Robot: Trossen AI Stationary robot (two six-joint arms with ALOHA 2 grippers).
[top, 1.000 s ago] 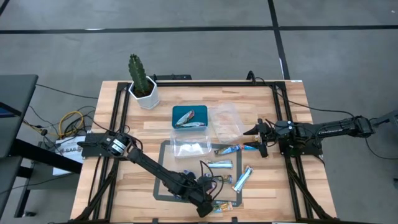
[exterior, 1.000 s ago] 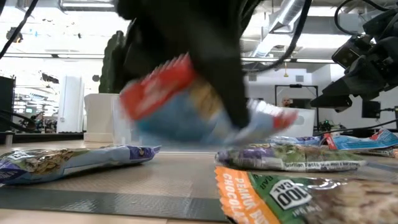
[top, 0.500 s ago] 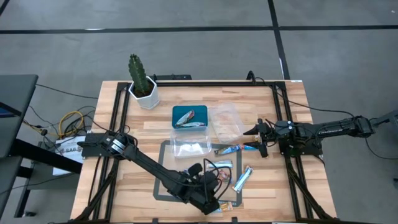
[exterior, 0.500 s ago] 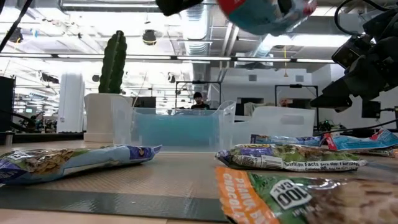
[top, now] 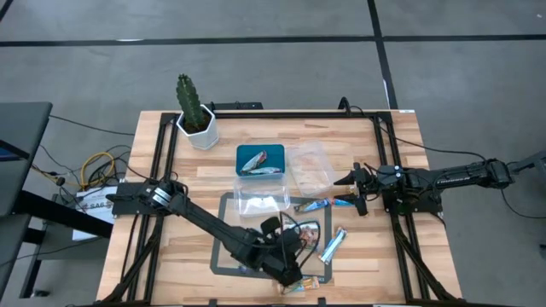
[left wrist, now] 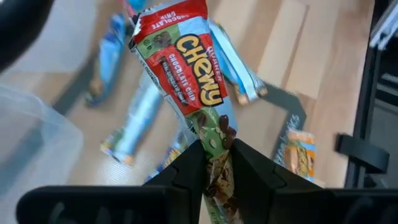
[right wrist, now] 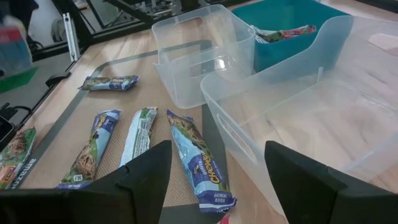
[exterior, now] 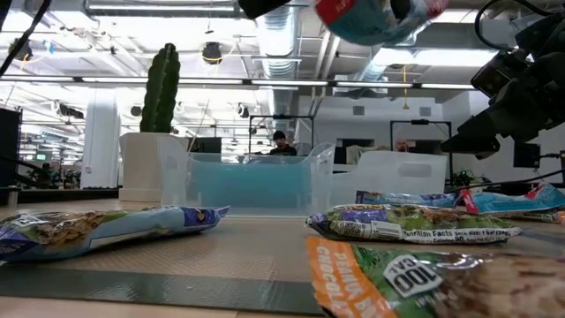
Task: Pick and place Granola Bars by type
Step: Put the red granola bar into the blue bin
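Observation:
My left gripper hangs above the dark mat near the table's front, shut on a red, blue and green Chewy granola bar. The low view shows this bar high over the table. Other granola bars lie flat on the table: a blue one, a silver one, another and an orange-green one. More bars lie in the teal tray. My right gripper waits open at the table's right side, near the clear tubs, touching nothing. My left gripper pinches the Chewy bar by one end of its wrapper between its two fingers. The fingers slant down toward the table. The bar sticks out lengthwise past the fingertips, lifted clear of the table and the other bars.
Two clear plastic tubs stand mid-table beside the teal tray. A cactus in a white pot stands at the far left corner. Black frame rails run along the table's edges.
My left gripper has risen from the front of the mat with the Chewy bar, rolling and tipping as it went. The bar has come up off the table and now hangs high, clear of the other bars. Most of the rise came early.

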